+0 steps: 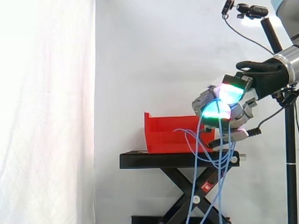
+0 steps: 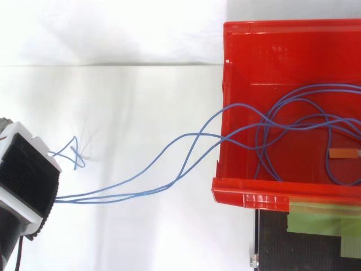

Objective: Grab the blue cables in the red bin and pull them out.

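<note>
Curtain [image 1: 46, 112] is hanging at the far left of the side view, well apart from the hand [image 1: 233, 109]. The red bin [image 1: 161, 126] is sitting on the black stand [image 1: 154, 160], lower than the hand and to its left, its open front facing the hand. The blue cables [image 1: 198, 140] are coming out over the bin's side wall nearest the camera. Some strands are climbing steeply to the hand, while others are dropping in loose loops below it, past the stand's top and down in front of its crossed legs. The hand is hovering just right of the bin and above the stand's right end. Its fingers are curling together round the cables and clamping them, with the pads [image 1: 216, 110] glowing cyan and green. In the top view the hand [image 2: 25, 178] is showing at the lower left with its back turned up, its fingers lying hidden beneath it. A small tangle of cable is sticking out just to its right. Several long cables [image 2: 169, 149] are stretching away from the hand to the right, crossing one another over the white background and passing over the bin's [image 2: 271, 39] nearest wall. Inside the bin, well to the hand's right, the rest of the cables are lying in wide loops, one of them running beside a small orange tag [image 2: 343, 153]. Green tape [image 2: 321, 217] is lying on the stand, just beside the bin's rim.
</note>
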You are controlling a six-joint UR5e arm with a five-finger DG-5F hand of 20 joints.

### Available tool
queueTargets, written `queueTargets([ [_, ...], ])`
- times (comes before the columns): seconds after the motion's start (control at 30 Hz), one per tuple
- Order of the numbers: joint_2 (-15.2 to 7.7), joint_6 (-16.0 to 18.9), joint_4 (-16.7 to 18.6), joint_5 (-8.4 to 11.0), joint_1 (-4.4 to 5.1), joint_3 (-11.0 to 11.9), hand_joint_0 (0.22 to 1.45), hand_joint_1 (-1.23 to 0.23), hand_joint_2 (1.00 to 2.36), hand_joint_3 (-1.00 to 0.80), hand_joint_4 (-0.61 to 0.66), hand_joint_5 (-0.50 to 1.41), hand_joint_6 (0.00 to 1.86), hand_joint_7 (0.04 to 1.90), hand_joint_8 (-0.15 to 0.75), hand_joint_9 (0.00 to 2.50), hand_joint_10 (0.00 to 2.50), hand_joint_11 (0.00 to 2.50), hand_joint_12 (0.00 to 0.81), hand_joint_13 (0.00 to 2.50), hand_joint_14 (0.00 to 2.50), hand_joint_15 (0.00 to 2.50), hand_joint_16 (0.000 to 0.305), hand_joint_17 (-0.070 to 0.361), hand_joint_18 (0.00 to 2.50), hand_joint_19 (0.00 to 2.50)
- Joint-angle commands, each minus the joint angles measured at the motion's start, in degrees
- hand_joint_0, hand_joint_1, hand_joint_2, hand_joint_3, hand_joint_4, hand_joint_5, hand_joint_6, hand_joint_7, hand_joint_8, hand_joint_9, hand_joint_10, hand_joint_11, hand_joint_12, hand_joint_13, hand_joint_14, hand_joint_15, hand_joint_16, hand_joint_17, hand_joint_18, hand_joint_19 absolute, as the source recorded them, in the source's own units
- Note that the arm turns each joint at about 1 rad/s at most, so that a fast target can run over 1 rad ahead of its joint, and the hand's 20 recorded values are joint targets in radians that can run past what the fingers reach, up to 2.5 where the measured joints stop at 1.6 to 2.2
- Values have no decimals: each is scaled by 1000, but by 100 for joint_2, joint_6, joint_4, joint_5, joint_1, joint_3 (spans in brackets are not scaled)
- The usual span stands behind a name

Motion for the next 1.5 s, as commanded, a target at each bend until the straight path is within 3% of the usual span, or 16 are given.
queueTargets([
  [0.0,-3,-1,-2,0,0,0,707,-895,1000,-1000,13,503,927,517,170,1318,228,1913,298,1429,800,1591,56,125,1061,1039],
  [0.27,-3,-63,25,-9,0,0,703,-912,1000,-1000,9,473,940,518,178,1315,188,1928,297,1436,748,1603,56,127,1054,1029],
  [0.43,-3,-581,271,-70,-9,0,669,-874,1000,-1000,16,467,962,482,179,1322,184,1905,316,1443,759,1575,59,133,1071,1015],
  [0.47,6,-819,429,-132,0,0,667,-869,1000,-1000,16,470,958,482,187,1323,184,1904,310,1442,753,1593,59,133,1069,1014],
  [0.57,-3,-1012,613,-255,-18,0,642,-831,1000,-1000,23,476,953,479,198,1332,196,1876,323,1451,788,1557,62,138,1087,1011],
  [0.77,-3,-1038,640,-299,-27,0,587,-751,1000,-1000,44,534,821,500,230,1360,186,1858,347,1461,825,1505,68,152,1123,984],
  [0.9,-3,-1047,640,-299,-35,0,573,-685,1000,-1000,54,667,574,624,241,1398,86,1884,356,1467,834,1493,69,156,1128,986],
  [1.0,-3,-1047,640,-299,-35,0,576,-670,1000,-1000,42,703,528,656,237,1426,30,1927,349,1469,822,1489,69,154,1125,988],
  [1.23,-3,-1047,631,-299,-35,0,619,-723,1000,-1000,-25,780,612,689,191,1487,34,1969,327,1498,716,1582,63,142,1115,1010],
  [1.47,-3,-1065,613,-299,-35,0,744,-836,1000,-1000,-66,785,726,707,145,1489,1,2045,277,1509,544,1733,52,117,1057,1056],
])
